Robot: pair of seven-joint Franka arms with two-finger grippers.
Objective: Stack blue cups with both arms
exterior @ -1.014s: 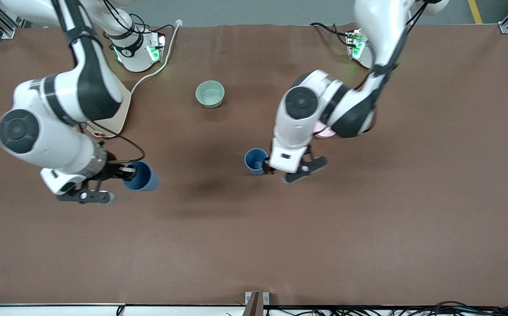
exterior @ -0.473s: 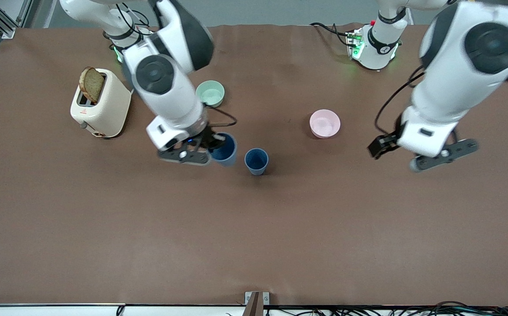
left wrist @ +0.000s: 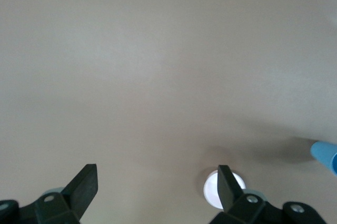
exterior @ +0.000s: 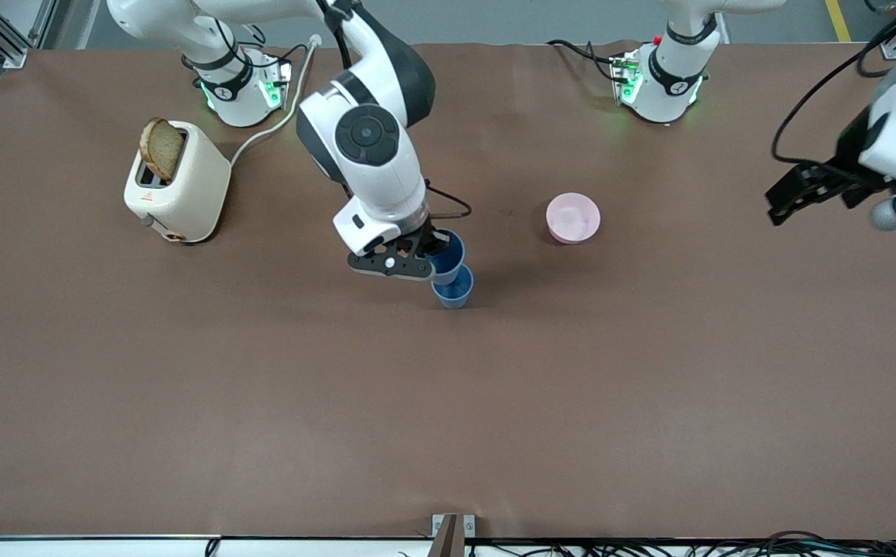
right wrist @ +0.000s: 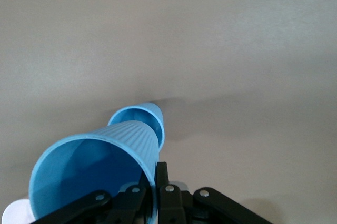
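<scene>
My right gripper [exterior: 431, 255] is shut on the rim of one blue cup [exterior: 449, 254] and holds it tilted, just above the second blue cup [exterior: 454, 294]. That second cup stands upright, mouth up, mid-table. In the right wrist view the held cup [right wrist: 95, 176] fills the space at my gripper [right wrist: 155, 182], and the standing cup [right wrist: 139, 120] sits just past its base. My left gripper [exterior: 787, 197] is open and empty over the table at the left arm's end. The left wrist view shows its gripper [left wrist: 156, 188] wide open over bare table.
A pink bowl [exterior: 572, 217] sits between the cups and the left arm's end; it also shows in the left wrist view [left wrist: 211, 192]. A cream toaster [exterior: 181, 186] holding a bread slice [exterior: 160, 148] stands toward the right arm's end. The right arm hides the pale green bowl.
My right gripper has carried its blue cup across from the right arm's end to above the standing cup. My left gripper drew back toward its own end.
</scene>
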